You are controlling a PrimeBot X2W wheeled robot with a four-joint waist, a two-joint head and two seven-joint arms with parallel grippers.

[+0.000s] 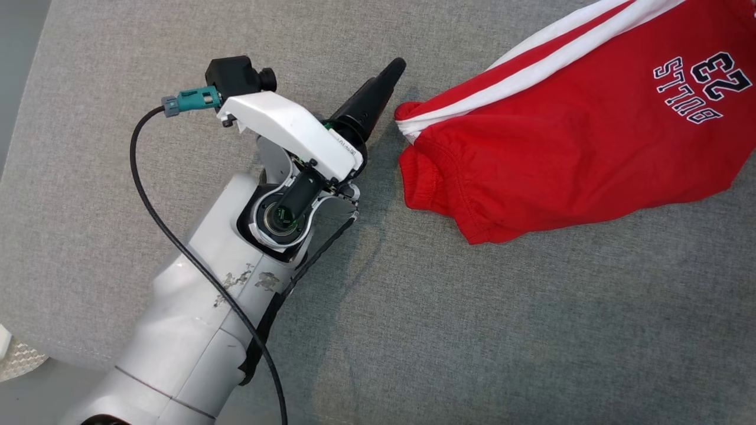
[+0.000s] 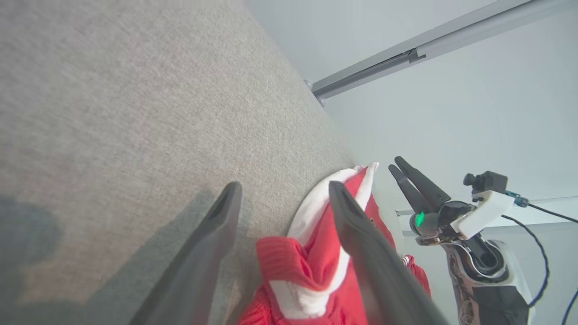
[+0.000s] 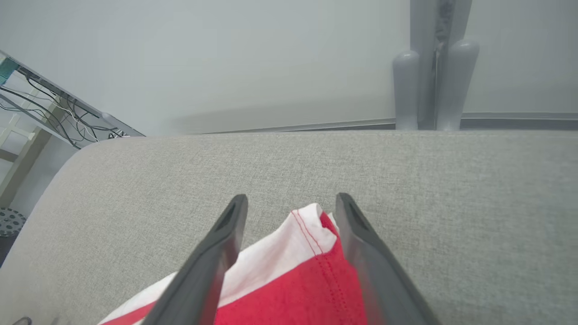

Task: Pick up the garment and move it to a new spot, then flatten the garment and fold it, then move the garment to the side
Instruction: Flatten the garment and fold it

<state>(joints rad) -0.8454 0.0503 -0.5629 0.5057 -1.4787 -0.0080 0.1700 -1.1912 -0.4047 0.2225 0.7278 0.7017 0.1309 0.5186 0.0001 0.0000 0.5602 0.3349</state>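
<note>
Grey woven fabric covers the whole work surface. Nearest the robot's body, the pale left forearm reaches up and to the right across it. Its paint is chipped near the wrist, and a black cable loops along its outer side to a teal plug.

The left gripper sits low over the fabric with its two dark fingers spread well apart, gripping nothing. In the left wrist view a red ribbed cuff lies between them, down near their roots. Whether either finger touches it cannot be judged from that angle. In the head view one fingertip points up and to the right, past the cuff.

The garment, red with white stripes, lies rumpled on the right part of the surface and runs off the upper right of the head view. Its black-and-white print reads BULLS 23, upside down from the robot's side.

At the garment's far end the right gripper likewise stands open. A white-striped corner lies between its fingers, not pinched.

Beyond the surface's far edge stands a pale wall with grey posts. Off to one side is a shelf of tangled cables.
</note>
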